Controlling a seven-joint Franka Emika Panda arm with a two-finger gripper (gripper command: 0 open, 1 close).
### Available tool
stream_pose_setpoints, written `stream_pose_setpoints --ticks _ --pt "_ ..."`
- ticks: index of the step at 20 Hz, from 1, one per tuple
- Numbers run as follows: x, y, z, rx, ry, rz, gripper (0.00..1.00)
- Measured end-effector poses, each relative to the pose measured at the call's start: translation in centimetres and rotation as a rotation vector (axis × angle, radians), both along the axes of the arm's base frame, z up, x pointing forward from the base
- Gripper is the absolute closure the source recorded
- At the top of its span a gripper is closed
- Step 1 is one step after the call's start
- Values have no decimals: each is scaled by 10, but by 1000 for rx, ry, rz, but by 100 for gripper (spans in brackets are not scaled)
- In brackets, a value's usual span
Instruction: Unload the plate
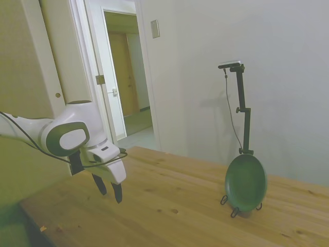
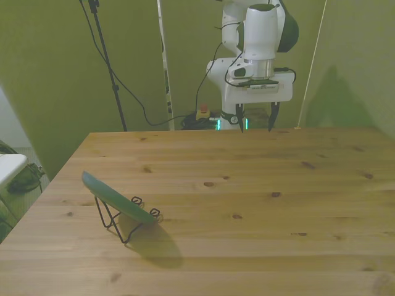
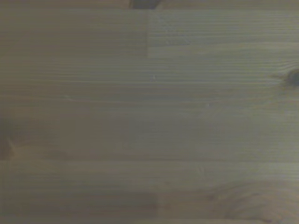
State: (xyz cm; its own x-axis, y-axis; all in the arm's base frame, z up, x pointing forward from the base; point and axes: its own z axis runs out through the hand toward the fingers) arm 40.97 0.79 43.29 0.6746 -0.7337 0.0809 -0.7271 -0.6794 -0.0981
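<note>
The dark green plate [image 1: 245, 182] leans nearly upright in a thin black wire stand [image 1: 232, 208] at the far right of the table in the side view. From the front, the plate [image 2: 117, 198] appears edge-on and tilted on the wire stand [image 2: 121, 224], toward the front view's left. My gripper [image 2: 255, 118] hangs open above the table's far edge, well away from the plate, with nothing between its fingers. It shows as the gripper [image 1: 109, 189] at the side view's left. The wrist view holds only bare wood [image 3: 149, 116].
The wooden table [image 2: 259, 203] stretches between gripper and plate. An open doorway [image 1: 126, 77] and a white wall stand behind in the side view. Cables and thin poles [image 2: 163, 61] hang behind the table's far edge in the front view.
</note>
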Motion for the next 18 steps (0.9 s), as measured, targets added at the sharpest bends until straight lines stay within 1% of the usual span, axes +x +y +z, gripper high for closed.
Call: stream_pose_setpoints --ticks 2,3,6,9,14,18 --pt "0 0 0 0 1 -3 0" --pt "3 -3 5 0 -8 -14 0" --pt "15 -29 37 -34 -72 -73 0" --pt "28 -71 71 -67 -131 -154 0" --pt "59 -148 115 -98 -190 -289 0" --pt "81 -204 138 -114 -208 -376 0"
